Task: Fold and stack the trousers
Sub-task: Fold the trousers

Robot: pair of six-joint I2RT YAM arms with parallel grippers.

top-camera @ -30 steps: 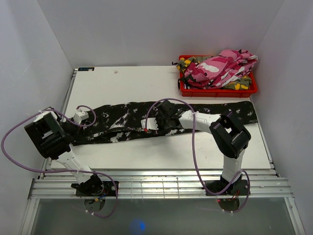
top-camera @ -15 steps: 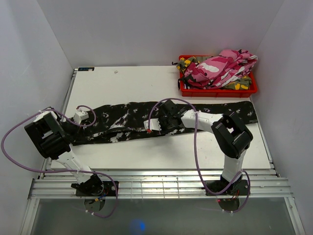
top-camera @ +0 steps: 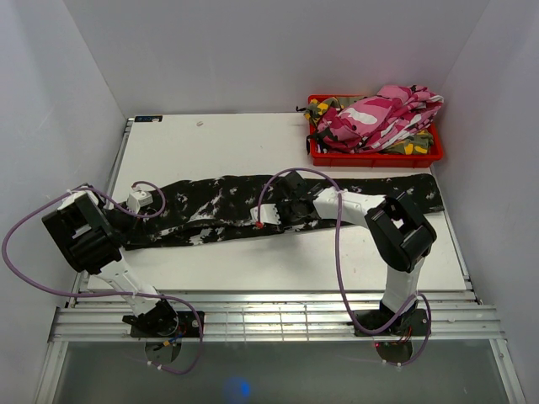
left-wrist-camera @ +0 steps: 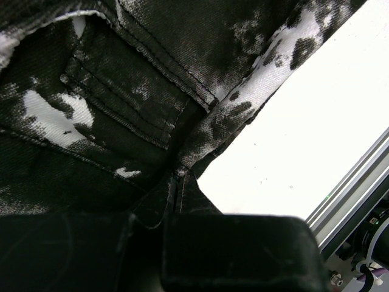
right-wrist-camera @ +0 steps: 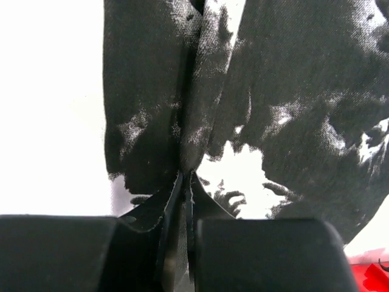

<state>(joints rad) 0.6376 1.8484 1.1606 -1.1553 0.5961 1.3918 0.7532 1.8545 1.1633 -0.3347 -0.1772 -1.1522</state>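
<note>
- White tabletop (top-camera: 253,139): your work surface, carrying a red bin (top-camera: 370,158) at its far right corner.
- Black-and-white trousers (top-camera: 210,206): laid out long, just in front of the bin, running leftward from it.
- Left gripper (left-wrist-camera: 159,240): pressed together, pinching the trousers' end farthest from the bin.
- Right gripper (right-wrist-camera: 187,234): pinching a fold of the same trousers, nearer the bin.
- Pink camouflage trousers (top-camera: 383,114): heaped in the bin, over green-yellow ones (top-camera: 324,107).

The black trousers (top-camera: 210,206) are matt woven cloth, with twill grain and stitched seams showing up close, and the bench (top-camera: 219,143) under them looks smooth matt white. The red bin (top-camera: 375,158) is shiny plastic, the front rail (top-camera: 278,316) is bare ribbed metal, and the right pincer (right-wrist-camera: 182,222) has dull black plastic fingers (right-wrist-camera: 273,252).
</note>
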